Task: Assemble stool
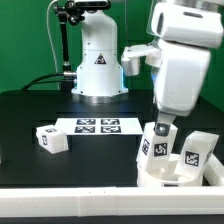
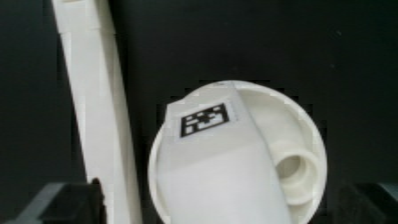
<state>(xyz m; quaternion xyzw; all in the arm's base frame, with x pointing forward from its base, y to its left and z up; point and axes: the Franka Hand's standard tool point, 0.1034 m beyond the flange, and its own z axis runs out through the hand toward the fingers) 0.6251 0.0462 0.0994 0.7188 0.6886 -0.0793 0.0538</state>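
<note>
The round white seat (image 2: 222,165) fills the wrist view. It is seen steeply tilted, with a square marker (image 2: 210,117) on a leg standing in it and a round socket (image 2: 294,170) on its hollow side. My gripper (image 2: 217,205) is low over it, its dark fingers (image 2: 71,203) far apart at either side of the seat. In the exterior view the gripper (image 1: 160,130) is at the top of a leg in the seat (image 1: 160,165) at the front right. Two legs stand in the seat there. Another leg (image 1: 50,140) lies alone at the exterior view's left.
The long white edge rail (image 2: 93,110) runs close beside the seat and along the table's front (image 1: 80,200). The marker board (image 1: 97,126) lies in the middle of the black table. The arm's base (image 1: 97,65) stands behind it.
</note>
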